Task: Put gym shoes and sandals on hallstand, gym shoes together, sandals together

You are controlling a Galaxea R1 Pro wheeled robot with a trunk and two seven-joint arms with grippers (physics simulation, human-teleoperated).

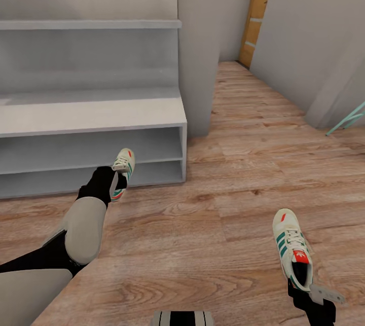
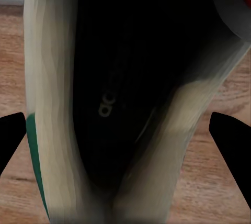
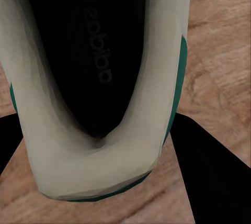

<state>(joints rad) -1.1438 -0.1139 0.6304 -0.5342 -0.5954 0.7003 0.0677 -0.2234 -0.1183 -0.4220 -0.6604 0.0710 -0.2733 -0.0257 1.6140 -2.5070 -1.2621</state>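
Grey wall pillar (image 1: 198, 47) just right of the hallstand (image 1: 91, 113), wooden door (image 1: 258, 11) far down the corridor floor (image 1: 228, 174). Left pincer (image 1: 117, 185) clamped on the heel of the left gym shoe (image 1: 123, 173), held in front of the lower open shelves, toe toward them. Right pincer (image 1: 303, 290) gripping the heel of the right gym shoe (image 1: 291, 250), well apart to the right over bare planks. Bench top and shelves bare
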